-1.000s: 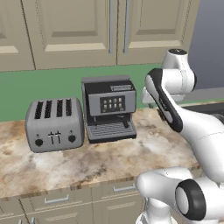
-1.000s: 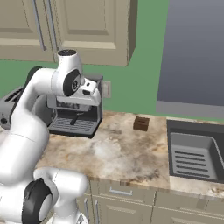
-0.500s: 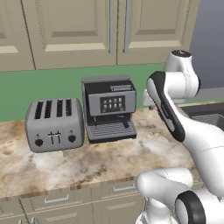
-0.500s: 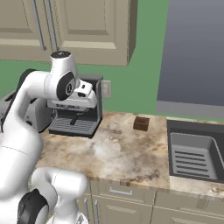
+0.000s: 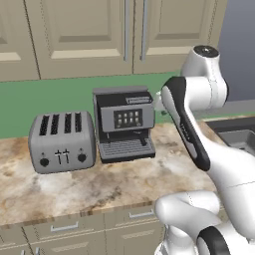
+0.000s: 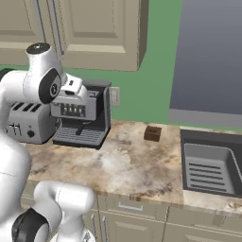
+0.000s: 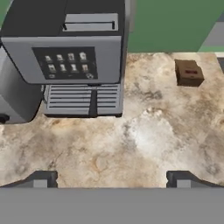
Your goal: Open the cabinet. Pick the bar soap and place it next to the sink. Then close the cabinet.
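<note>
Showing beige cabinet (image 5: 124, 35), doors shut, silver handles

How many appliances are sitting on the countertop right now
2. The toaster stands at the left of the counter, and the coffee machine is just to its right, against the green wall. Others could be hidden behind the arm.

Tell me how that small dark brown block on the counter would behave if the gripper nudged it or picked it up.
The brown block looks boxy and flat-bottomed, so it would likely slide on the marble counter rather than roll. It sits low and squat, so tipping seems unlikely. Being small, it is probably light and would fit between the open gripper.
</note>
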Available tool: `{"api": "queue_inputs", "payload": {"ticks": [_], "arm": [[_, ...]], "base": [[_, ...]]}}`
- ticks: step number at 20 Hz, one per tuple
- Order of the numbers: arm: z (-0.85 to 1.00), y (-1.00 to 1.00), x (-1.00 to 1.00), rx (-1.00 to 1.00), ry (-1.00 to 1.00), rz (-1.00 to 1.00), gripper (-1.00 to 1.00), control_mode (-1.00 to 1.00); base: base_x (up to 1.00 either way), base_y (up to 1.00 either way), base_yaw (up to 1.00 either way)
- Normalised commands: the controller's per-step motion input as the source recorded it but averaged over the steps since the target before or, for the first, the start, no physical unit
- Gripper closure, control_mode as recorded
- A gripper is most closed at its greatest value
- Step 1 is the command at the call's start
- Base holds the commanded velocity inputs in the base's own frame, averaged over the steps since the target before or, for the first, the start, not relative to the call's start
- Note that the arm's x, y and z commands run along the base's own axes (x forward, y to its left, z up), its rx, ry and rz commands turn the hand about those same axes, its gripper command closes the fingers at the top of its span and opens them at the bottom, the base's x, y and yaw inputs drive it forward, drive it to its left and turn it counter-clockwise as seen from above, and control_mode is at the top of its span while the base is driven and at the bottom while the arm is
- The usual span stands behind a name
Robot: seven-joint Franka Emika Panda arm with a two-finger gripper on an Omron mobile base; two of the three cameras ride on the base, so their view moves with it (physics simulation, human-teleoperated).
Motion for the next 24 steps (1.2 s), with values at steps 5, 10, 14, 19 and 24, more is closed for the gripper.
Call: {"api": "queue_inputs", "payload": {"ticks": [5, 10, 14, 19, 24], "arm": [[0.78, 0.54, 0.0, 0.0, -0.19, 0.0, -1.0, -1.0], [0.5, 0.63, 0.02, 0.0, -0.2, 0.0, -1.0, -1.0], [0.15, 0.63, 0.33, 0.02, -0.24, 0.0, -1.0, -1.0], [0.0, 0.24, 0.45, 0.07, -0.31, 0.0, -1.0, -1.0], [0.11, 0.0, 0.31, 0.11, -0.34, 0.0, -1.0, -1.0]], "base": [[0.0, 0.0, 0.0], [0.0, 0.0, 0.0], [0.0, 0.0, 0.0], [0.0, 0.0, 0.0], [0.0, 0.0, 0.0]]}}
